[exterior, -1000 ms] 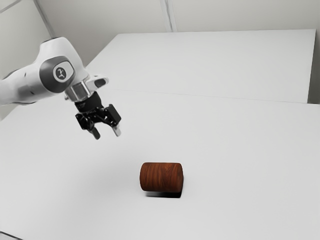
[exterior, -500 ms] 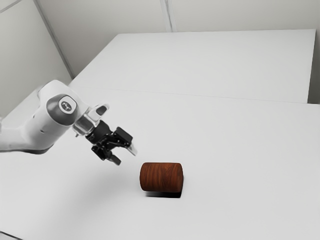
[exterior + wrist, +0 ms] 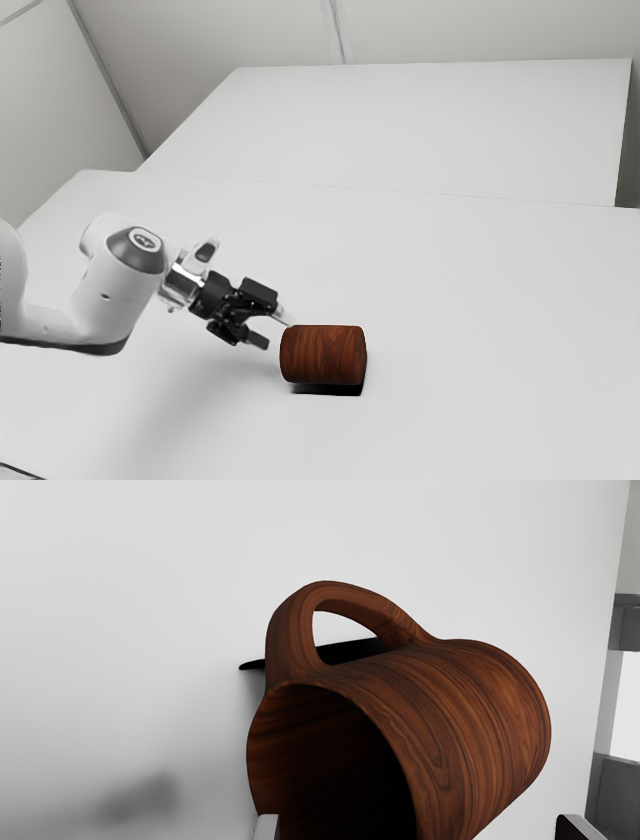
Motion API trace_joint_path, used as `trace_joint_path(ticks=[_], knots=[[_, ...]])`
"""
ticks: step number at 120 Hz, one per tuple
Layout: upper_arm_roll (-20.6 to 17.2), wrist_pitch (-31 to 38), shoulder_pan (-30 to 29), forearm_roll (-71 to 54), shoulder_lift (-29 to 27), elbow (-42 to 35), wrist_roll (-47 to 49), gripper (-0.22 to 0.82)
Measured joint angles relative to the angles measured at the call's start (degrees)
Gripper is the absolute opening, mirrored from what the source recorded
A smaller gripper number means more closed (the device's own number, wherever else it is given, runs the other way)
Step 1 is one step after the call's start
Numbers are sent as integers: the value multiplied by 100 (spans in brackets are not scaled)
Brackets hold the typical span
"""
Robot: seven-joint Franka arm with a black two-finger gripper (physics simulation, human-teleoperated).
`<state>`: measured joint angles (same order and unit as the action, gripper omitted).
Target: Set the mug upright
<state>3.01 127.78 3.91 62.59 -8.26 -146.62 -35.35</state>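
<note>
My gripper (image 3: 272, 330) is open just off the mug's end that faces the exterior view's left, low over the table. The brown wood-grain mug (image 3: 323, 354) lies on its side there. In the wrist view the mug (image 3: 465, 715) has its open mouth facing my hand and its handle standing out at one side. The gripper (image 3: 417, 827) shows its two fingertips wide apart, one by the mouth's rim and the other beyond the mug's outer wall. Whether a fingertip touches the mug cannot be told.
The white table (image 3: 480, 330) spreads around the mug. Behind it in the exterior view is another white surface (image 3: 420, 125). Grey structures (image 3: 620, 795) stand past the table's edge in the wrist view.
My hand has come down and toward the exterior view's right, tilting from pointing downward to a shallower slant, close to the mug's end. The mug has not moved.
</note>
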Motion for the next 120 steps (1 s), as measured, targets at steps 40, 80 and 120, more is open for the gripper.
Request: trace_joint_path(ticks=[40,80,120], knots=[[-150,-36,36,1179,148,-183,-1128,60],[-161,-519,7,2235,414,-207,-2278,60],[-173,-912,29,2588,459,-199,-3100,5]])
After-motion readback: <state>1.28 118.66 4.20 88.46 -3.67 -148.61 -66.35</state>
